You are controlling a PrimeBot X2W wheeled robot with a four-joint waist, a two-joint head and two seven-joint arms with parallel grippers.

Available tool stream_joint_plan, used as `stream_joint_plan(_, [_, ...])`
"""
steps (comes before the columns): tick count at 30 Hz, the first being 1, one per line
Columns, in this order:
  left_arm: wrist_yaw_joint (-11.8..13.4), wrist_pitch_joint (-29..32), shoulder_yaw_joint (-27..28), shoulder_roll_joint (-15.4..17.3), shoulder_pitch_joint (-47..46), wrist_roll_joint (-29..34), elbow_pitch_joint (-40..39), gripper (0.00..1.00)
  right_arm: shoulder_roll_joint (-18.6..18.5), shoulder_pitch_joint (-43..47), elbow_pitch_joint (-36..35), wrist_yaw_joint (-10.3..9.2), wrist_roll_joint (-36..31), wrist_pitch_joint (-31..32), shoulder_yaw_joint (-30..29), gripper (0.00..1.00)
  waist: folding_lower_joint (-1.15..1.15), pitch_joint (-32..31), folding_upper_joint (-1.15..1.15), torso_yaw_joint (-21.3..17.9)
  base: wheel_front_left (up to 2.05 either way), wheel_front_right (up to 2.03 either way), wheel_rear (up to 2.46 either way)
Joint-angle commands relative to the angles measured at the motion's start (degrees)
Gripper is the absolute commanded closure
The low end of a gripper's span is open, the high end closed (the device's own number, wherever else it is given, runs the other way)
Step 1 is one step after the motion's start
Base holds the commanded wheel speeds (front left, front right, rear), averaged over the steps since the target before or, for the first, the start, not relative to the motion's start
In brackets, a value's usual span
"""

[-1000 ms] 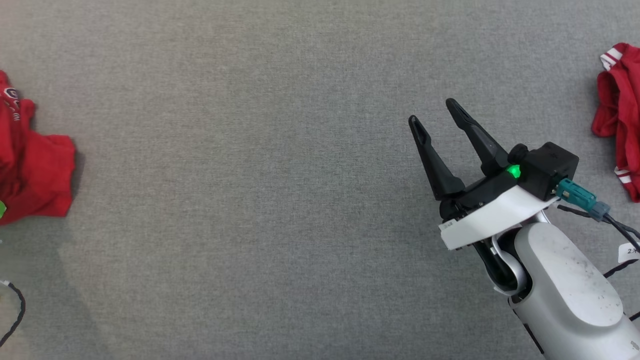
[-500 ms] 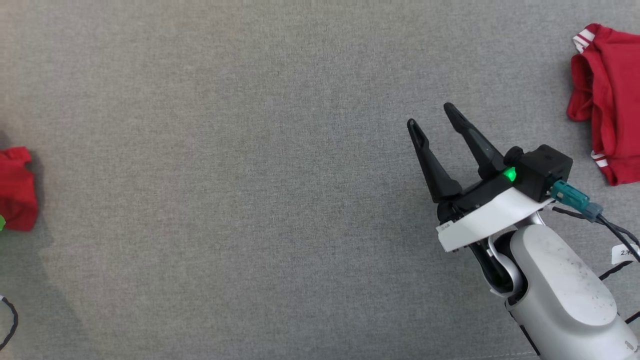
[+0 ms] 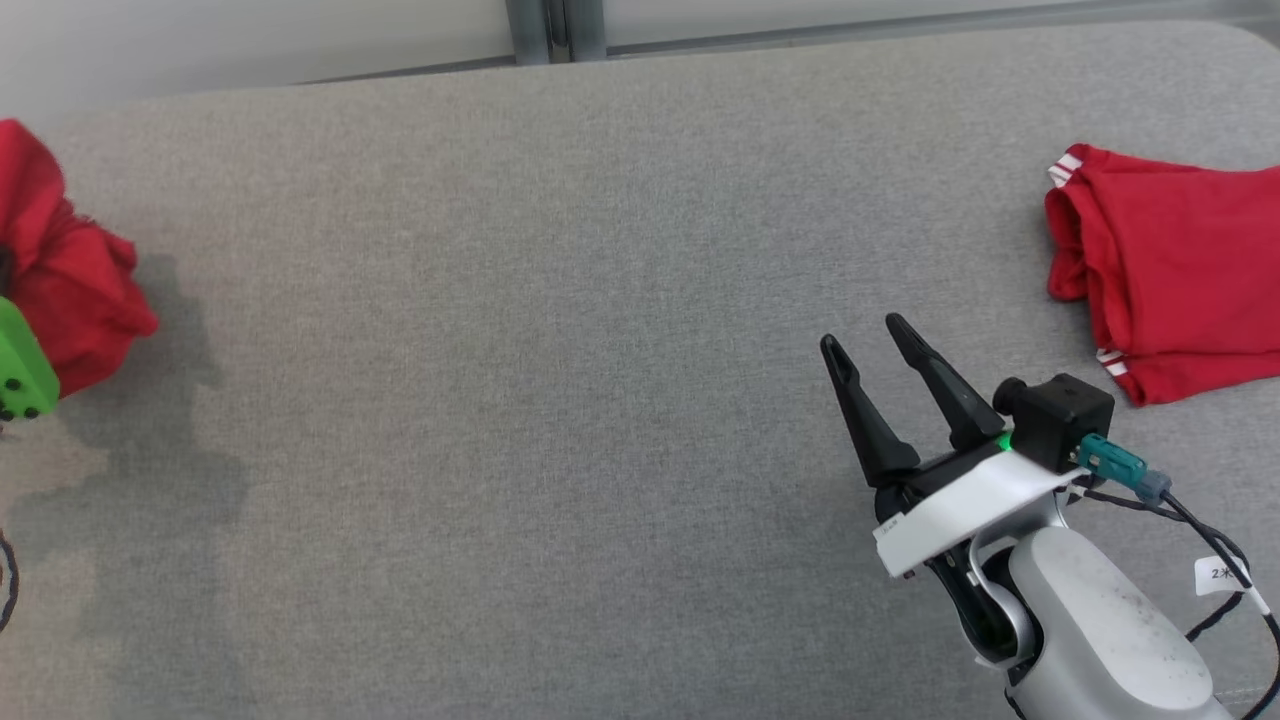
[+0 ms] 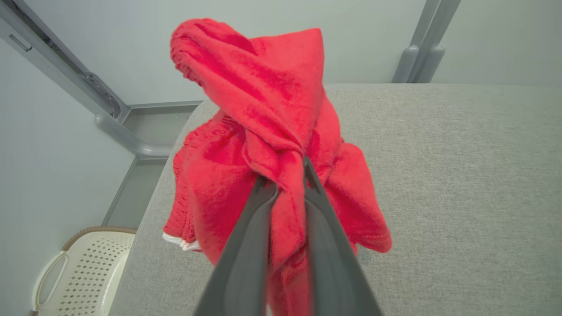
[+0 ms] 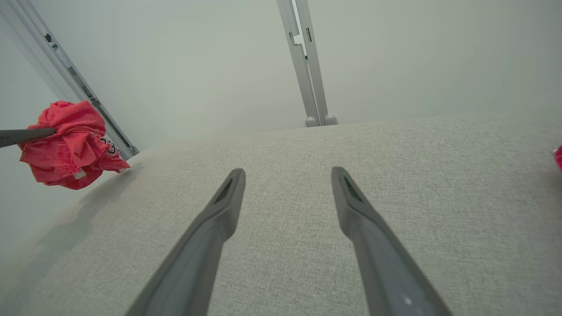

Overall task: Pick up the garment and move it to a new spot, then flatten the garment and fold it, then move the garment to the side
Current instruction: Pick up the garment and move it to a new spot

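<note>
At the far left the left gripper (image 4: pixel 285 173) is clamped on a bunched red garment (image 4: pixel 263 109), which hangs clear of the table (image 3: pixel 550 350) above its left end, so the middle, where I judge it should be laid, lies to its right. Dark digits (image 5: pixel 107 147) on the cloth are too creased to read. The right gripper (image 3: pixel 860 333) hovers with fingers spread, well apart from it, near another red garment (image 3: pixel 1170 280); its cable tag (image 3: pixel 1220 573) begins with "2".

Our left gripper (image 4: pixel 283 175) is pinched tight on the red garment (image 4: pixel 263 101), held above the bench's (image 4: pixel 439 175) left edge. Our right gripper (image 3: pixel 860 332) hovers near the front edge, fingers (image 3: pixel 945 385) spread wide and empty, pale forearm (image 3: pixel 1100 640) behind.
</note>
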Motion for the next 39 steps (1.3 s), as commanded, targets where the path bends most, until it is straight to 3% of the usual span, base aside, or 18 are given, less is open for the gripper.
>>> stream_joint_plan(1, [-0.13, 0.15, -0.86, 0.07, 0.59, 0.68, -2.32, 1.0, -0.21, 1.44, 0.33, -0.06, 0.35, -0.36, -0.46, 0.0, 0.0, -4.83, 0.0, -2.65, 0.0, 0.0, 0.0])
stream_joint_plan(10, [0.52, 1.52, -6.03, -3.27, 8.63, 0.7, -20.09, 1.0, -0.92, 6.07, 0.75, -0.06, 0.46, -0.37, -2.19, 0.0, 0.0, -11.14, 0.0, -7.88, 0.0, 0.0, 0.0])
stream_joint_plan(19, [5.35, -0.8, -10.46, -9.44, 19.27, 2.56, -33.88, 1.0, -2.14, 7.42, -0.8, -0.06, 0.56, 0.41, -2.75, 0.0, 0.0, -10.88, 0.0, -11.43, 0.0, 0.0, 0.0])
stream_joint_plan(26, [6.53, -6.68, -15.74, -16.76, 23.23, 4.48, -30.14, 1.0, -2.01, 8.03, -1.21, -0.06, 0.67, 0.91, -3.1, 0.0, 0.0, -10.08, 0.0, -11.33, 0.0, 0.0, 0.0])
stream_joint_plan(31, [4.88, -11.07, -18.93, -20.85, 23.2, 4.76, -20.49, 1.0, -1.71, 7.41, -0.91, -0.06, 0.35, 1.03, -2.82, 0.0, 0.0, -9.77, 0.0, -10.61, 0.0, 0.0, 0.0])
stream_joint_plan(32, [4.57, -11.8, -19.42, -21.17, 22.71, 5.22, -18.84, 0.93, -1.65, 7.31, -0.87, -0.06, 0.36, 1.02, -2.76, 0.0, 0.0, -9.7, 0.0, -10.43, 0.0, 0.0, 0.0])
stream_joint_plan(33, [4.15, -12.43, -19.82, -21.9, 22.25, 4.96, -16.76, 0.66, -1.56, 7.17, -0.88, -0.06, 0.37, 1.01, -2.74, 0.0, 0.0, -9.59, 0.0, -10.21, 0.0, 0.0, 0.0])
stream_joint_plan(34, [3.76, -12.87, -20.23, -22.27, 21.79, 5.03, -15.16, 0.1, -1.53, 7.08, -0.81, -0.06, 0.38, 0.98, -2.77, 0.0, 0.0, -9.55, 0.0, -10.03, 0.0, 0.0, 0.0])
stream_joint_plan(35, [3.51, -13.51, -20.7, -22.65, 21.08, 5.47, -13.72, 0.0, -1.58, 7.1, -0.75, -0.06, 0.4, 0.92, -2.88, 0.0, 0.0, -9.53, 0.0, -9.71, 0.0, 0.0, 0.0])
stream_joint_plan(39, [2.62, -15.82, -21.46, -23.1, 19.43, 5.79, -10.61, 0.0, -1.44, 7.55, -0.43, -0.06, 0.39, 0.71, -3.05, 0.0, 0.0, -9.72, 0.0, -8.55, 0.0, 0.0, 0.0])
